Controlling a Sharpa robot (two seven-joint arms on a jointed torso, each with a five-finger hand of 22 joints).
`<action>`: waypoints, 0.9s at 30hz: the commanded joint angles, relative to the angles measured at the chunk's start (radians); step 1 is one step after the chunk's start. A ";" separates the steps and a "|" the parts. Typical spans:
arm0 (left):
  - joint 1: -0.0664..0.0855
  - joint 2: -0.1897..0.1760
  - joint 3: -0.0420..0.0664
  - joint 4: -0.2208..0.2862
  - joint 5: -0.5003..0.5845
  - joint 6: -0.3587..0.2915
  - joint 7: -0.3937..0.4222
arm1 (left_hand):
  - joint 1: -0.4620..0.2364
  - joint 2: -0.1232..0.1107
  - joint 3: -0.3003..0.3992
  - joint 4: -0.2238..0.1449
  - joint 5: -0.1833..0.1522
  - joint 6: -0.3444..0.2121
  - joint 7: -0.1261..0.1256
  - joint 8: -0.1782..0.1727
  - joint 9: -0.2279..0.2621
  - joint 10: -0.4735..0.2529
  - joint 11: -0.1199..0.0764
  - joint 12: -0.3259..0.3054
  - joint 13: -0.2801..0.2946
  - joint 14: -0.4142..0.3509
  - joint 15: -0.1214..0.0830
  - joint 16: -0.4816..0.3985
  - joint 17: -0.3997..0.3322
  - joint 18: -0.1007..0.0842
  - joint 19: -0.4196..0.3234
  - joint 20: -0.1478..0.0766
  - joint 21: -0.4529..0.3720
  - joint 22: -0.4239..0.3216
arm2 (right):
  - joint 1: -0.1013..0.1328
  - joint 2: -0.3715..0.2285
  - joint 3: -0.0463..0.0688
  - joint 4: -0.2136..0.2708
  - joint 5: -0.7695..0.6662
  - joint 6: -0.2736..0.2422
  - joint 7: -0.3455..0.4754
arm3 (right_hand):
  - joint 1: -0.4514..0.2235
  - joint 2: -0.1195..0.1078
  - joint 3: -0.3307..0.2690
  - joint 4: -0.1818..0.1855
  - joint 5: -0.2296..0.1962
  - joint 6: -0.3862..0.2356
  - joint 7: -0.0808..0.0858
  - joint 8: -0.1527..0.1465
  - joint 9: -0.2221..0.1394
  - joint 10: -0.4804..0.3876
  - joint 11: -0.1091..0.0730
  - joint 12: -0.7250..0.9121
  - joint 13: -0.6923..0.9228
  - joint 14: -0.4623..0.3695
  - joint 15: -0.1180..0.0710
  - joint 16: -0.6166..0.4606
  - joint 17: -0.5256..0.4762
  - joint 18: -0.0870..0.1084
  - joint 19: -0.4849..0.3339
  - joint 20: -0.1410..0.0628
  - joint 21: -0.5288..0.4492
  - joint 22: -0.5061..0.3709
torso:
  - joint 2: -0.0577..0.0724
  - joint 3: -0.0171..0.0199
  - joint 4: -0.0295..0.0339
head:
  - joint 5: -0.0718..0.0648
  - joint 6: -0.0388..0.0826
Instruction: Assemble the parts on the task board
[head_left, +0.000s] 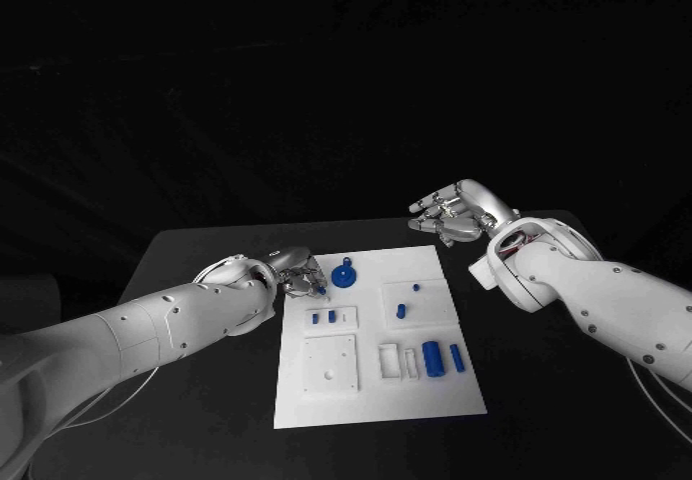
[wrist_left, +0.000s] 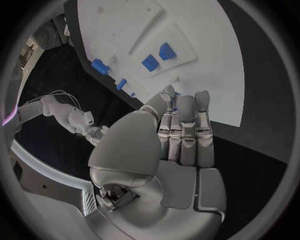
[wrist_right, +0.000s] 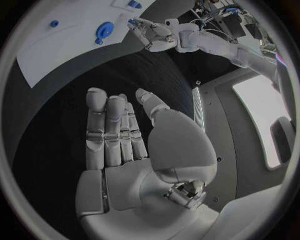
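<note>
The white task board (head_left: 378, 340) lies flat in the middle of the black desk (head_left: 188, 250), its long side running away from the robot. On its far half a round blue part with a small tab (head_left: 345, 273) sits near the left edge, and a small blue peg (head_left: 415, 287) stands in a raised square plate to its right, with another tiny blue piece (head_left: 402, 310) just nearer on the same plate. Two small blue blocks (head_left: 325, 317) rest side by side in a little recessed tray toward the board's left side. On the near half, a blue cylinder (head_left: 433, 355) and a slimmer blue pin (head_left: 457, 358) lie next to each other beside a white slotted holder (head_left: 389, 361), and a plain white square plate with holes (head_left: 329, 364) sits to their left.

The left hand (head_left: 299, 272) hovers at the board's far left edge, just beside the round blue part; in the left wrist view its fingers (wrist_left: 186, 130) are bent in towards the thumb, and whether the fingertips pinch anything cannot be told. The right hand (head_left: 459, 213) is raised beyond the board's far right corner, well apart from the parts, its fingers (wrist_right: 111, 132) loosely curled and holding nothing.
</note>
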 joint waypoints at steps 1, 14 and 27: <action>-0.001 0.005 0.000 -0.004 -0.006 0.013 0.009 | 0.004 0.009 -0.005 -0.004 0.001 0.004 0.002 0.006 0.001 -0.002 0.003 -0.003 -0.001 0.003 -0.002 -0.003 0.001 0.002 -0.001 -0.007 0.000 0.019 | 0.000 0.001 0.000 0.000 0.000 0.012 0.010 | -0.011 0.001 0.006 0.001 -0.005 0.005 0.000 -0.001 0.000 0.008 0.001 -0.004 -0.001 -0.003 0.006 -0.005 0.000 0.014 0.003 0.003 -0.003 0.042 | 0.000 0.0015 0.0000 | -0.001 -0.001; -0.006 0.016 -0.010 -0.011 -0.005 0.027 0.010 | 0.004 0.011 -0.006 -0.005 0.001 0.004 0.002 0.005 0.001 -0.002 0.003 -0.003 -0.001 0.002 -0.002 -0.004 0.002 0.001 -0.002 -0.007 -0.001 0.019 | 0.000 0.002 0.000 0.001 0.000 0.012 0.011 | -0.010 0.001 0.007 -0.001 -0.005 0.006 0.000 -0.001 0.000 0.008 0.001 -0.005 -0.002 -0.003 0.006 -0.005 0.000 0.014 0.004 0.003 -0.003 0.042 | -0.001 0.0002 0.0004 | -0.002 -0.002; -0.014 0.034 -0.014 -0.036 -0.008 0.040 0.004 | 0.004 0.014 -0.006 -0.008 0.006 0.001 0.003 0.005 0.001 -0.007 0.005 -0.003 -0.001 0.001 -0.001 -0.004 0.002 0.002 -0.002 -0.007 -0.001 0.019 | 0.000 0.005 0.000 0.000 0.000 0.013 0.012 | -0.010 0.001 0.007 -0.001 -0.005 0.006 0.000 -0.001 0.000 0.008 0.001 -0.005 -0.002 -0.003 0.006 -0.005 0.000 0.014 0.004 0.003 -0.003 0.042 | -0.001 0.0005 -0.0002 | -0.002 -0.002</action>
